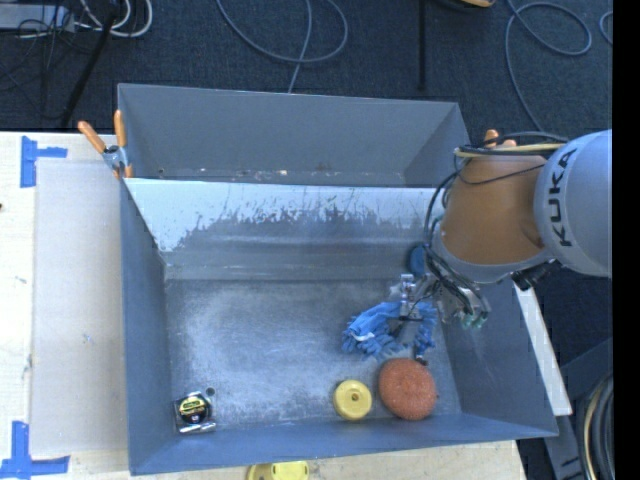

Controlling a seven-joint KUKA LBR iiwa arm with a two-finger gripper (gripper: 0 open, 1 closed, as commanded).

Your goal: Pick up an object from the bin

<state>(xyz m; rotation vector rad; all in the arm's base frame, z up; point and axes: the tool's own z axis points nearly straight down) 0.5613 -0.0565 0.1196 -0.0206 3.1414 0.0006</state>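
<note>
My gripper (412,320) hangs below the orange wrist cover at the right side of the bin. It is down on a crumpled blue cloth-like thing (372,330), and its fingers stand in among the cloth's right-hand folds. Just in front of it, close to the bin's near wall, rests a rough reddish-brown ball (407,389). Left of that ball lies a small yellow round piece (352,399).
A small black and yellow tape measure (194,410) sits in the bin's near left corner. The arm with its orange cover overhangs the bin's right wall.
</note>
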